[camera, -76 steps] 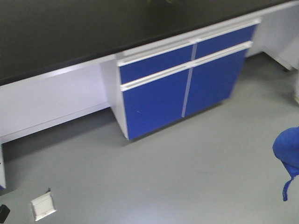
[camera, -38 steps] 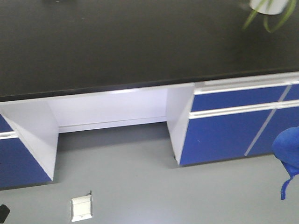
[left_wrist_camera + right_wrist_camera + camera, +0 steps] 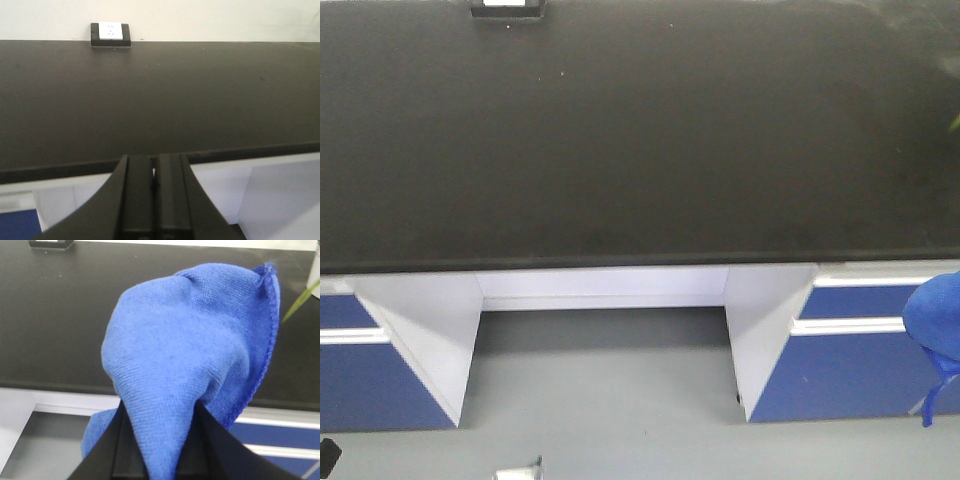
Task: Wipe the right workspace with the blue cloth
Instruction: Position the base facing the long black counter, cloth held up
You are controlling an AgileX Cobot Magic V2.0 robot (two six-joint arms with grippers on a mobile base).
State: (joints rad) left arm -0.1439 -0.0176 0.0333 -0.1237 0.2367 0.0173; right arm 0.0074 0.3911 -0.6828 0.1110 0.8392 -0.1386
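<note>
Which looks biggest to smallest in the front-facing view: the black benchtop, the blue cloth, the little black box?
1. black benchtop, by far the largest.
2. blue cloth, cropped by the right edge.
3. black box, cropped by the top edge.
The cloth is nearer the camera and both are cropped, so 2 versus 3 is unsure.

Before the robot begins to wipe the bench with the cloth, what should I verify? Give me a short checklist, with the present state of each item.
1. Grip on the cloth by the right gripper: ok, the jaws are shut on it.
2. Contact of the cloth with the bench: not ok, it hangs in front of the edge.
3. Free wipe path: ok, only the box stands at the far edge and a white plant pot at the right.
4. Position of the left gripper: ok, shut, empty, short of the bench.
5. Dirt on the bench: cannot tell.
</note>
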